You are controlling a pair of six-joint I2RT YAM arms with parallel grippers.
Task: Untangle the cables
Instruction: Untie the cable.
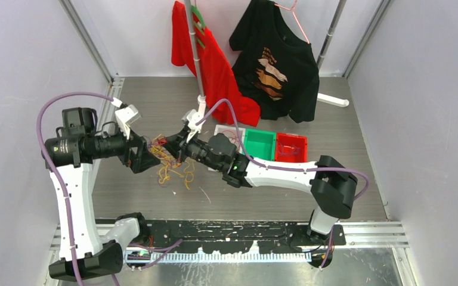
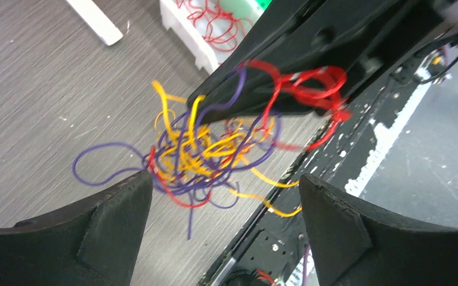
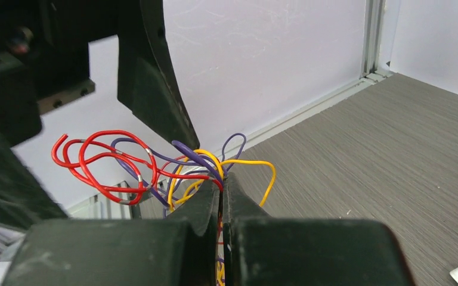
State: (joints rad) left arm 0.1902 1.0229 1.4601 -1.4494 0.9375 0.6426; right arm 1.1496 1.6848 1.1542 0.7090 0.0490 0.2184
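Cables point(image 1: 170, 162), seen from above, hang knotted at 9 o'clock from the counter point(image 1: 286, 196) centre. On the left wrist view your left claw point(image 2: 223, 185) gapes released, knot at its 12 o'clock: pinch one purple loop only. On the right wrist view the right claw point(image 3: 222, 187) is clenched on several strands, so draw apart slowly.

Grey wood-grain table point(image 1: 155, 101), white walls point(image 1: 24, 59). Top view, 12 o'clock: white rack pole point(image 1: 194, 53) with red shirt point(image 1: 214, 71) hanging, hem down on table. 1 o'clock: black graphic tee point(image 1: 280, 65), also hanging. White rack foot point(image 1: 333, 100) at 2 o'clock. Mid-table row: white tray point(image 1: 219, 127), green tray point(image 1: 259, 144) at its 3 o'clock, red tray point(image 1: 291, 136) next, sides touching. Black perforated strip point(image 1: 232, 229) at 6 o'clock.
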